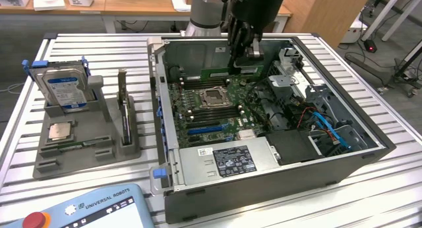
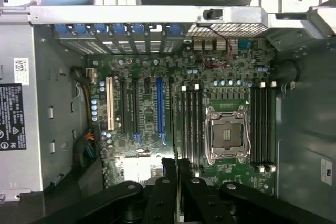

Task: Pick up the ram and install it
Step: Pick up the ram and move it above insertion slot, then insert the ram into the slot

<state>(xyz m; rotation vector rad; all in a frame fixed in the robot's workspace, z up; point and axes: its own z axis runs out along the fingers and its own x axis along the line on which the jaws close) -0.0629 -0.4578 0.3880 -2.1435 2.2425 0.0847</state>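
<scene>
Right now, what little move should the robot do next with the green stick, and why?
Probably ease the ram toward the exterior view's left, over its slot, slowly. The gripper is shut on it, holding it above the motherboard, roughly parallel to the memory slots beside the empty processor socket, and it is not seated yet.

Inside open computer case point(image 1: 277, 176), claw point(image 1: 242, 59) hangs pinched on the ram point(image 1: 214, 69), green stick held level. CPU socket point(image 1: 214, 97) lies below claw, nearer the camera. Grey fixture tray point(image 1: 79, 156) with hard drive point(image 1: 66, 89) well apart from claw, toward exterior view's left.
</scene>
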